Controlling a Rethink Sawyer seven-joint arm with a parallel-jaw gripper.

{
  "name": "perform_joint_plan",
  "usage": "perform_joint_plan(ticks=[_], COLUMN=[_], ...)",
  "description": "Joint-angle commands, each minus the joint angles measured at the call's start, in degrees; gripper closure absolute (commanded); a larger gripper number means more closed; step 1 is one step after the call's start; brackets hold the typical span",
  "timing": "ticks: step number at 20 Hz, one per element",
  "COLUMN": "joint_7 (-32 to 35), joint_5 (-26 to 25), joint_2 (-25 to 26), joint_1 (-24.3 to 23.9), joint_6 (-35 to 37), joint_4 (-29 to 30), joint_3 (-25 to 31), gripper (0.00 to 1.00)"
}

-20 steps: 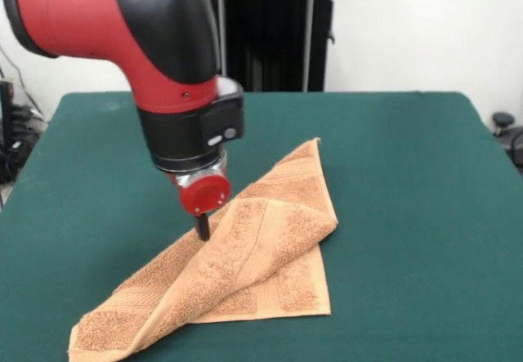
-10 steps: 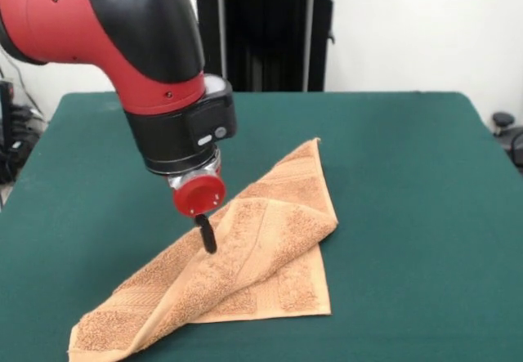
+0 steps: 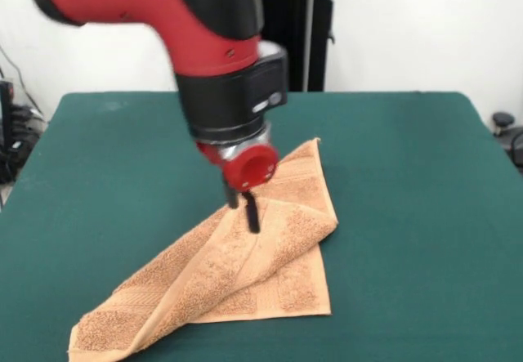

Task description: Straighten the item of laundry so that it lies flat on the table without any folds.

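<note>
Peach terry: one folded towel (image 3: 237, 276) on one green table (image 3: 409, 182), one gripper (image 3: 243, 209) above, jaws apart.

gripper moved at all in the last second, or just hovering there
Yes. The gripper has shifted toward picture right over the towel, which has not moved, nearer its far corner.

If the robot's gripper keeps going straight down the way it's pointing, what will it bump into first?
Most likely the towel. The gripper points down over the folded upper layer. From this one view I can't tell if its tips already touch the cloth. The green table lies underneath.
</note>
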Motion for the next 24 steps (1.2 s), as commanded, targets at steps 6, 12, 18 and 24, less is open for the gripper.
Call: perform_joint_plan(ticks=[6, 12, 18, 24], joint_7=[1.92, 1.21, 1.68, 1.66], joint_5=[-3.68, -5.2, -6.37, -7.8], joint_2=[1.4, 5.38, 7.78, 8.71], joint_1=[7.4, 7.27, 7.68, 7.72], joint_6=[-1.37, -5.53, -7.47, -8.38], joint_4=[8.99, 8.16, 7.04, 6.89], joint_3=[-3.85, -5.6, -7.7, -9.58], gripper=[0.0, 0.0, 0.0, 0.0])
